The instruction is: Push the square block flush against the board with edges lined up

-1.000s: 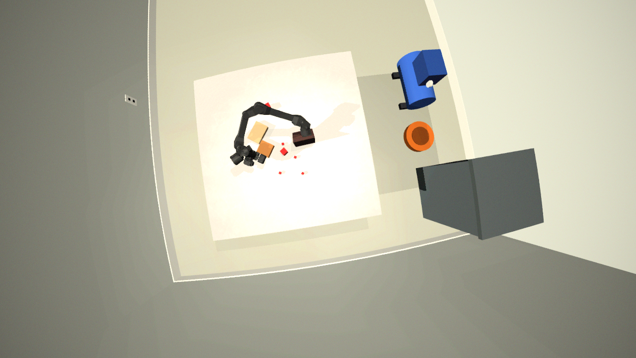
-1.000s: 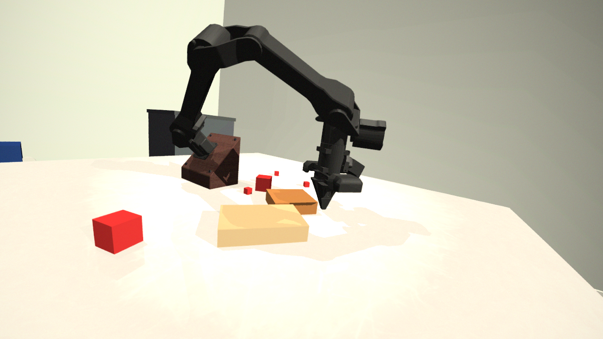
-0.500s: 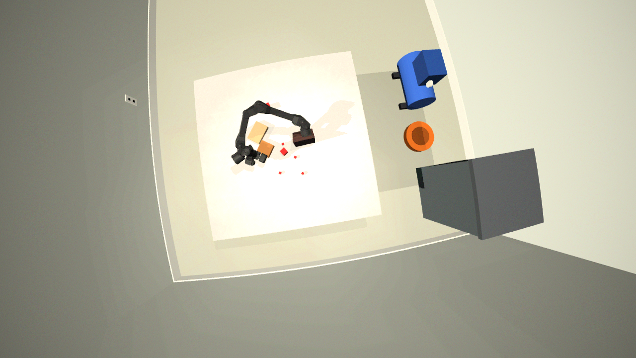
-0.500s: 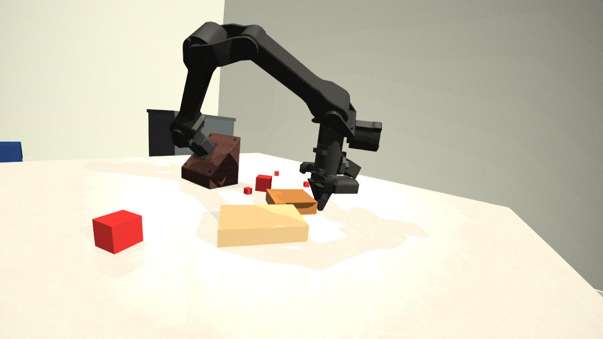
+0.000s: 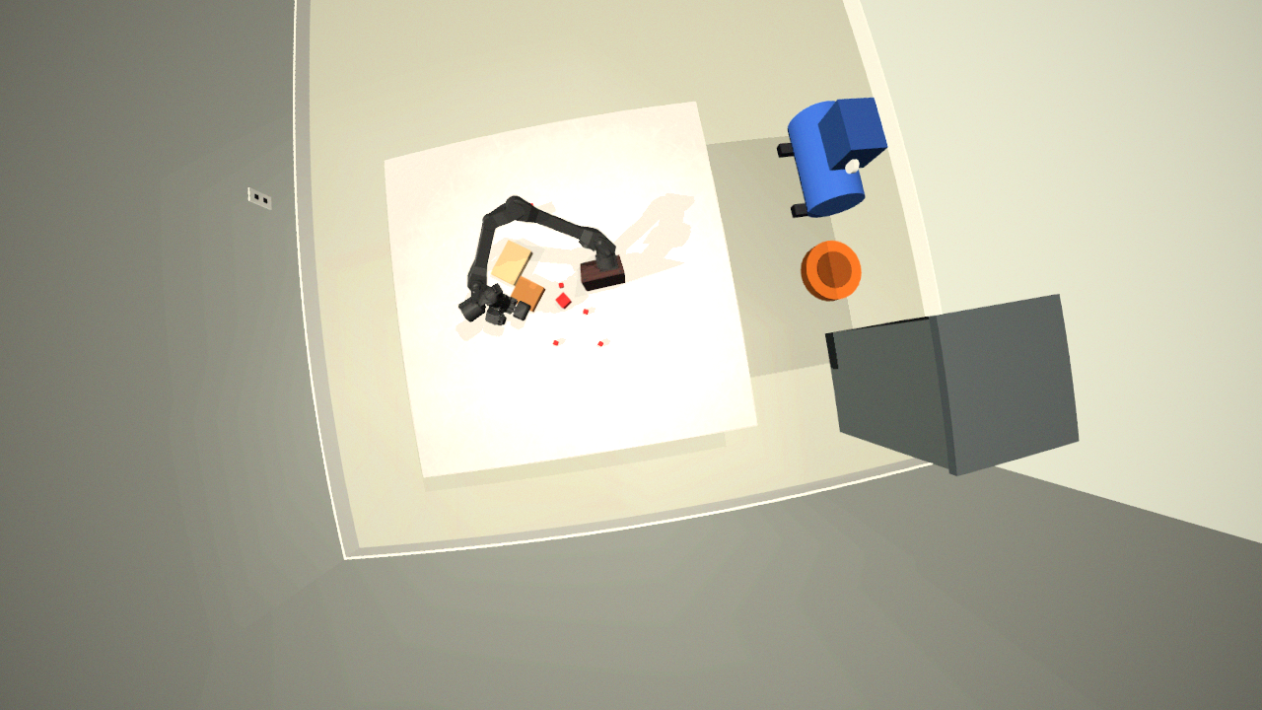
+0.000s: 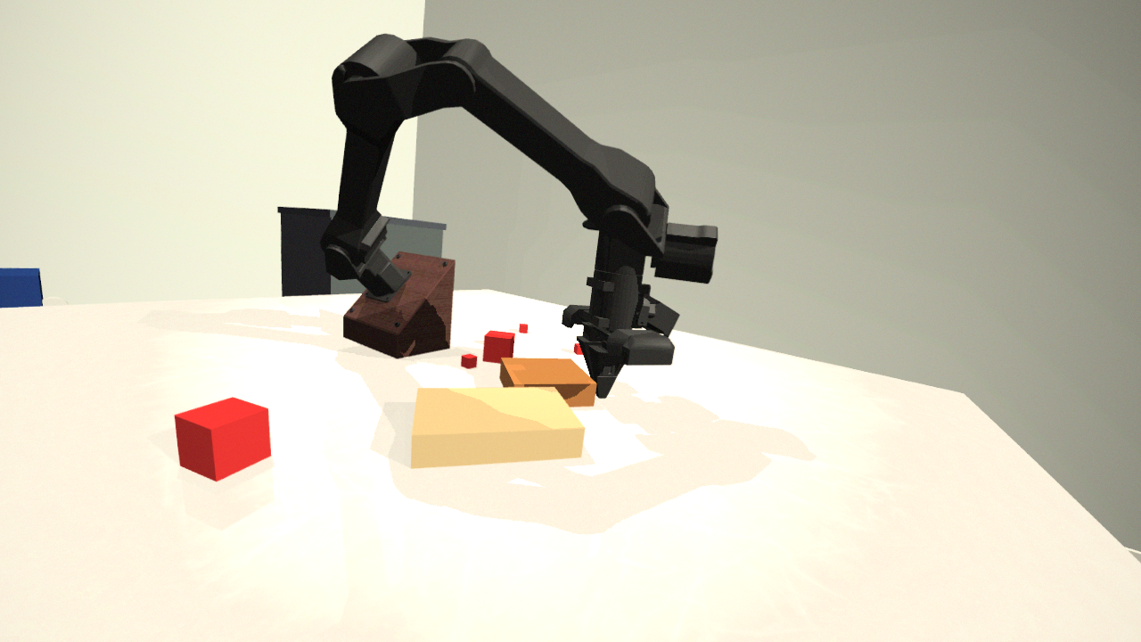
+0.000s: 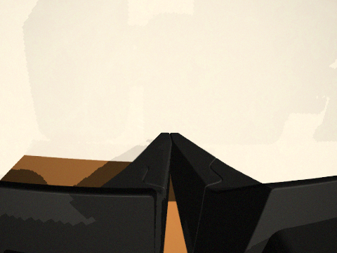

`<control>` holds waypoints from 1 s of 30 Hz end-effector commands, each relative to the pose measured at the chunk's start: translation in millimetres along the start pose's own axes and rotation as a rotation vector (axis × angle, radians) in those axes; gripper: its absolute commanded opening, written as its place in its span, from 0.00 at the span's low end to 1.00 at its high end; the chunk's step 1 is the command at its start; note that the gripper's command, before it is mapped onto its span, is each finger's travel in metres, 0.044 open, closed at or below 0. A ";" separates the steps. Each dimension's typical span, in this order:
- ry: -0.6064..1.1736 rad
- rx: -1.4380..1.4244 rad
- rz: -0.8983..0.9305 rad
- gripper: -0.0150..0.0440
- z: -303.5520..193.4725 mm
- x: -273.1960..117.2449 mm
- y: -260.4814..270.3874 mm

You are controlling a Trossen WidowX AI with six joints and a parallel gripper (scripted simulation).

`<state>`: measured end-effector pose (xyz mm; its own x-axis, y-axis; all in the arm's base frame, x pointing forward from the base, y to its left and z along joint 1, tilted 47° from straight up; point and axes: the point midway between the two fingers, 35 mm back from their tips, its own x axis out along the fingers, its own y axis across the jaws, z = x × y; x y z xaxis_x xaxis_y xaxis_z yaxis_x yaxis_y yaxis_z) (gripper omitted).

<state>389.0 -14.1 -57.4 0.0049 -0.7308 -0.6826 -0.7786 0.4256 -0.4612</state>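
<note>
The orange square block [image 5: 531,292] [image 6: 548,370] [image 7: 77,166] lies flat beside the pale yellow board [image 5: 511,262] [image 6: 490,408]. In the top view they are close near one board corner, with the block offset sideways from the board's end. Whether they touch is unclear, as the board hides part of the block in the exterior view. My gripper [image 6: 603,393] [image 7: 168,141] is shut and empty, pointing down. Its tips are low, right beside the block's right end in the exterior view; contact cannot be told. The hand hides the tips in the top view.
A large red block [image 6: 221,439] stands left of the board in the exterior view. Another red block [image 5: 563,301] [image 6: 498,346] and several small red cubes [image 5: 585,311] [image 6: 469,360] lie between the orange block and the arm's dark wooden base [image 5: 602,276] [image 6: 426,315] or to one side.
</note>
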 end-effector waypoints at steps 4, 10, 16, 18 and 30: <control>-0.002 0.002 -0.006 0.25 8.6 -1.9 -1.9; -0.002 0.002 -0.006 0.25 18.3 -2.0 -1.5; -0.003 0.003 -0.006 0.25 27.9 -1.9 -0.8; -0.003 0.003 -0.006 0.25 31.0 -1.9 -0.5; -0.005 0.009 -0.010 0.25 42.3 -5.3 -1.9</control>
<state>416.7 9.6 -79.2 0.0146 -0.7332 -0.6799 -0.7736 0.4225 -0.4722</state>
